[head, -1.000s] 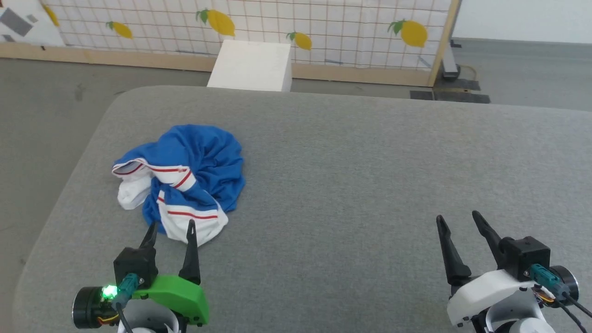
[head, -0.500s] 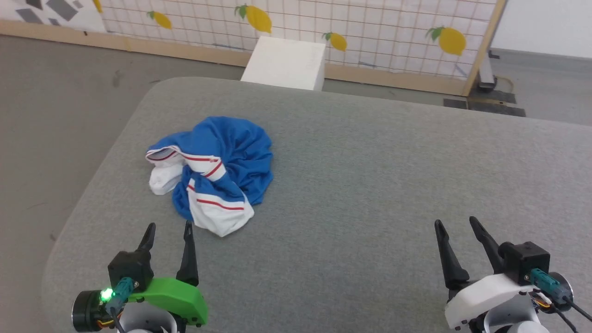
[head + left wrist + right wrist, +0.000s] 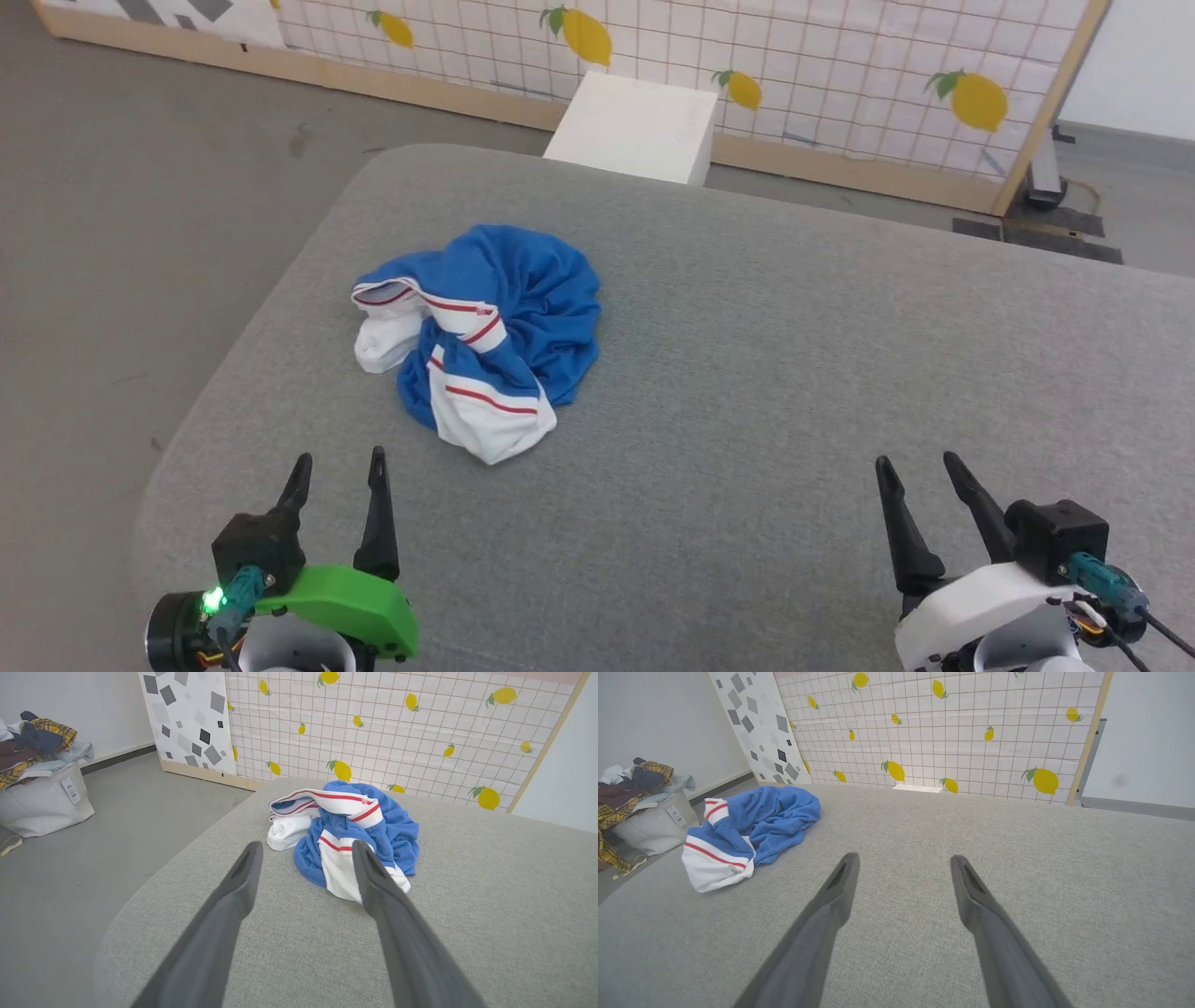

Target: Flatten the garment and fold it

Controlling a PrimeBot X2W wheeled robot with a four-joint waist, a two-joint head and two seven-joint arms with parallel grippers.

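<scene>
One grey fabric-covered table (image 3: 747, 373) with rounded corners takes up most of the scene. Its near and right edges are cut off by the head view. It stands on a plain grey floor (image 3: 140, 187). Beyond its far edge stands one wood-framed screen (image 3: 840, 65) of white grid cloth printed with yellow lemons. To that screen's left is one white panel (image 3: 187, 718) scattered with grey squares. By the wall past the table's left edge sits one pale laundry bag (image 3: 44, 805) heaped with mixed clothes (image 3: 32, 742), too jumbled to count. One white box (image 3: 639, 126) stands just behind the far edge, its lower part hidden by the table. One garment (image 3: 523, 308), a royal-blue T-shirt with white sleeves and red-and-white stripe trim, lies crumpled in a heap on the table's far-left part, near the left edge. It is so bunched that its outline, and whichever side faces up, cannot be made out. There are two grippers. The left gripper (image 3: 340, 455), on a green mount, hovers by the near-left corner, fingers spread and empty, just short of the heap. The right gripper (image 3: 916, 457), on a white mount, hovers towards the near right, fingers likewise spread and empty, well apart from the shirt.
</scene>
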